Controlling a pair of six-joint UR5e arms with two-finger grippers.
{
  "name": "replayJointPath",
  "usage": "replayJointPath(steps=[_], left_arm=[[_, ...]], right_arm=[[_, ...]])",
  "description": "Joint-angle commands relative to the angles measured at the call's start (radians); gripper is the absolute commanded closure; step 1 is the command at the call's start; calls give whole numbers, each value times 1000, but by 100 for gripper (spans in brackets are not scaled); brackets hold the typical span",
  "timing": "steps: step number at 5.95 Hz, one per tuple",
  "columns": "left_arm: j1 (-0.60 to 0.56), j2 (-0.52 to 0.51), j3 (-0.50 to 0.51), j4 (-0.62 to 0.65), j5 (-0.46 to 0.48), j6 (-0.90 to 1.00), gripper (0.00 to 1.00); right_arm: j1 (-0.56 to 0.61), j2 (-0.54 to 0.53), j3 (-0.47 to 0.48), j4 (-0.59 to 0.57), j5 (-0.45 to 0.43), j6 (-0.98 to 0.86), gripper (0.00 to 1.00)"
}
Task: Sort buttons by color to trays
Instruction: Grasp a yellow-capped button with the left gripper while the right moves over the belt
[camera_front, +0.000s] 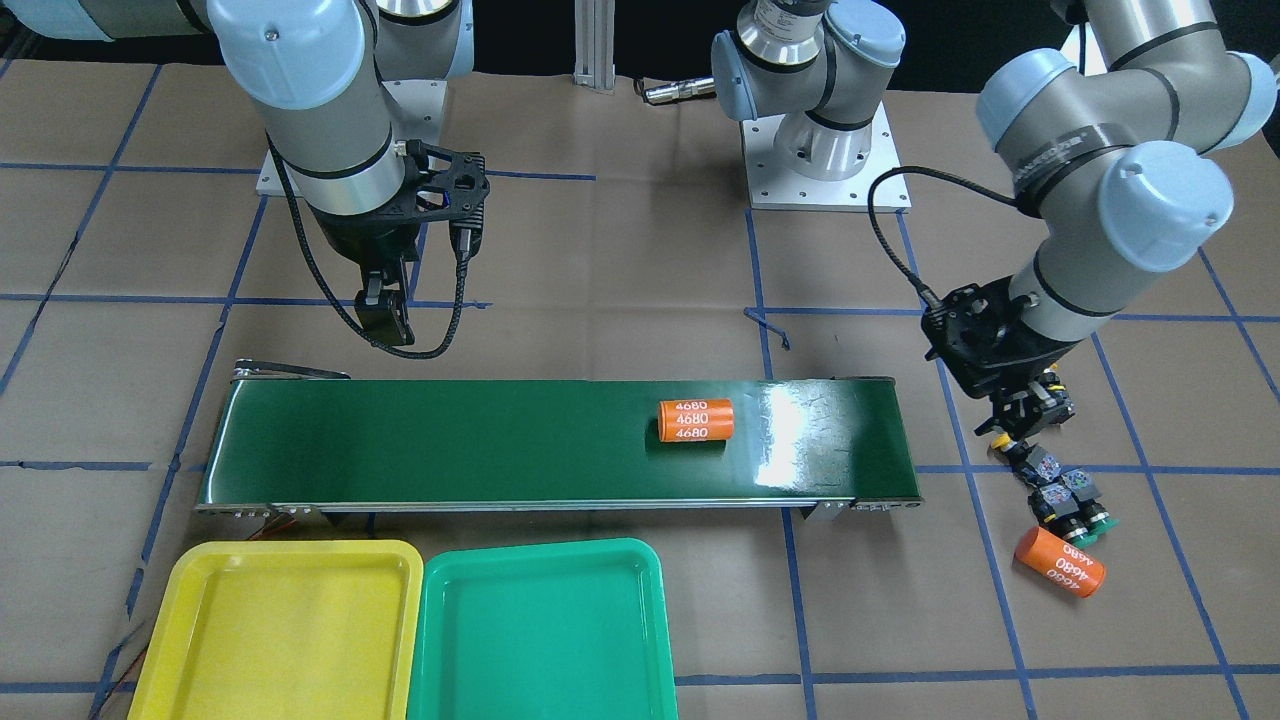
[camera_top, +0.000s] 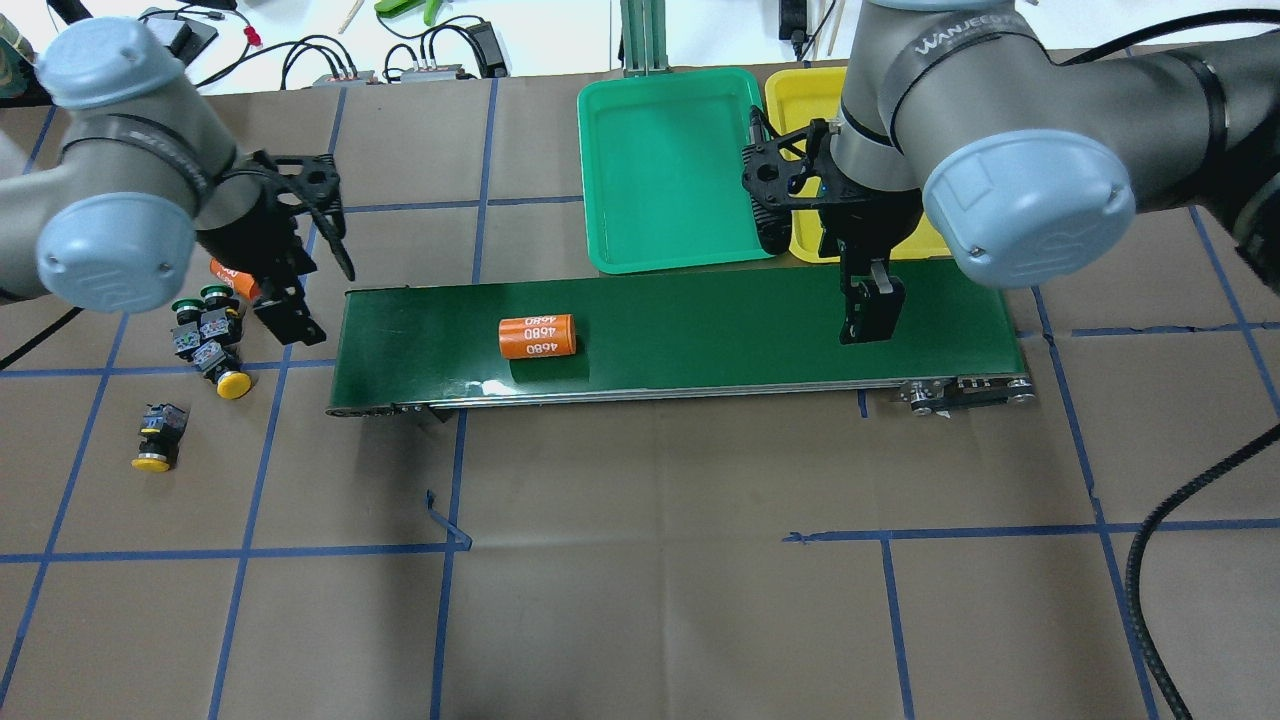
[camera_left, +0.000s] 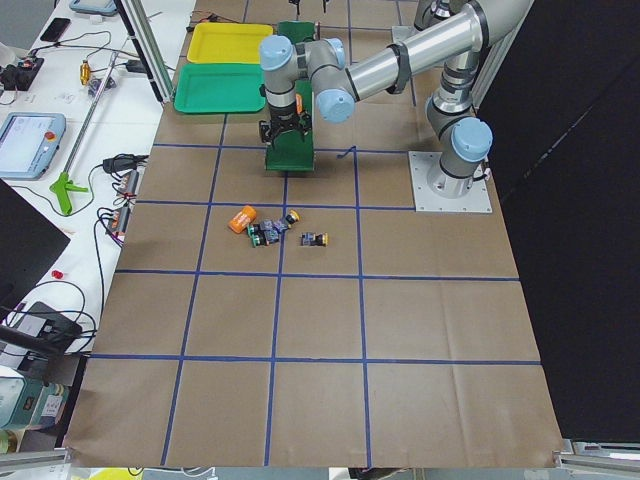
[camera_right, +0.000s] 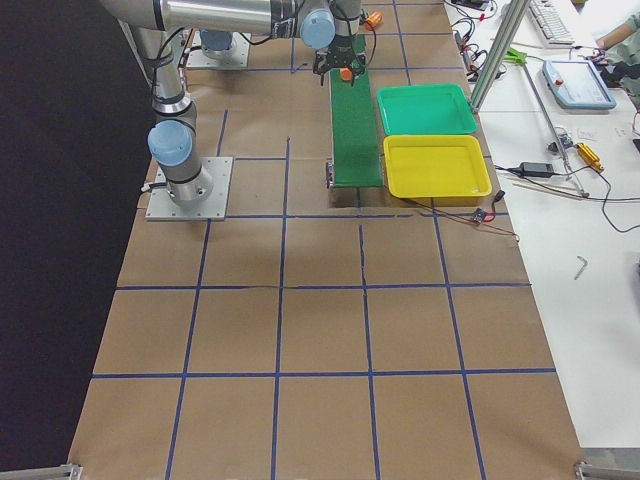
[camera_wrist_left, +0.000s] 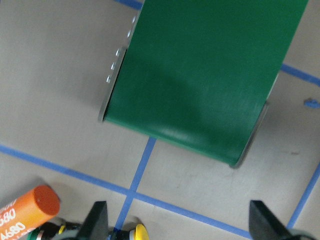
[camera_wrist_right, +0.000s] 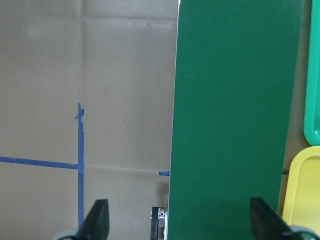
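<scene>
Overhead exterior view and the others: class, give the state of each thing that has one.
left end effector, open, empty.
right end effector, open, empty.
yellow tray, empty.
green tray, empty.
buttons, four, none in a tray.
belt, carrying one orange cylinder.

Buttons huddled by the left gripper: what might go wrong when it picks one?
The clustered buttons sit packed close together, so the open left gripper could catch two at once or knock neighbours away. The orange cylinder lies right beside them and might get bumped and roll.
</scene>
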Motion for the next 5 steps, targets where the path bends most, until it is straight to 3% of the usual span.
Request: replayJointPath(steps=[1,2,3,4,5], left_arm=[[198,-32,-2,-13,-52,-85,1],[249,-53,-5,-10,-57,-121,1],[284,-66,-37,9,-52,-313,1],[317,-95,-63,109,-43,-511,1],[335,-166,-71,183,-7,-573,1]], right_arm=[[2,4,1,-27,94,1,0],[10,13,-1,-77,101,30,0],[46,16,-2,-91,101,70,0],[59,31,-2,-135,101,84,0],[62,31,-2,-137,99,89,0]])
